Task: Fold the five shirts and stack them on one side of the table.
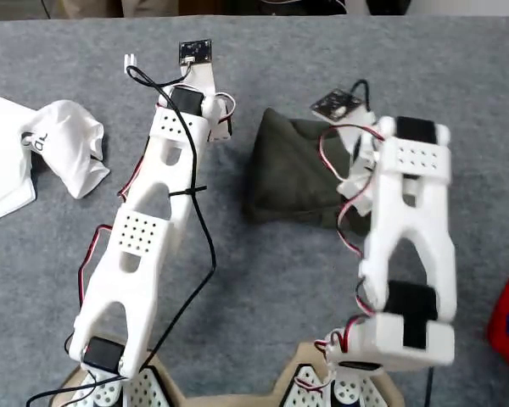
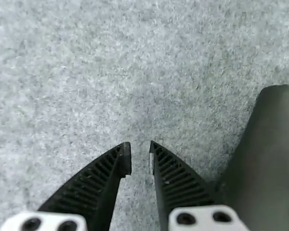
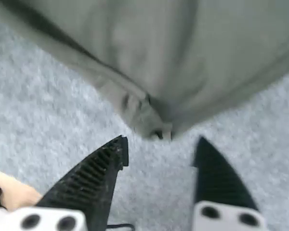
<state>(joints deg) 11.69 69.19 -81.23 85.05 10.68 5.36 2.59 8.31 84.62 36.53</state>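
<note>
Grey felt tabletop [image 1: 263,297] carries the dark olive shirt [image 1: 293,170] bunched at its middle, probably soft, light and floppy, best pinched at the bunched edge just ahead of the wide-open, empty right gripper [image 3: 161,144], while the left gripper [image 2: 139,154], barely parted, holds nothing.

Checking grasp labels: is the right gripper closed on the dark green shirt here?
No, the right gripper is open, and the dark green shirt lies just beyond its tips.
</note>
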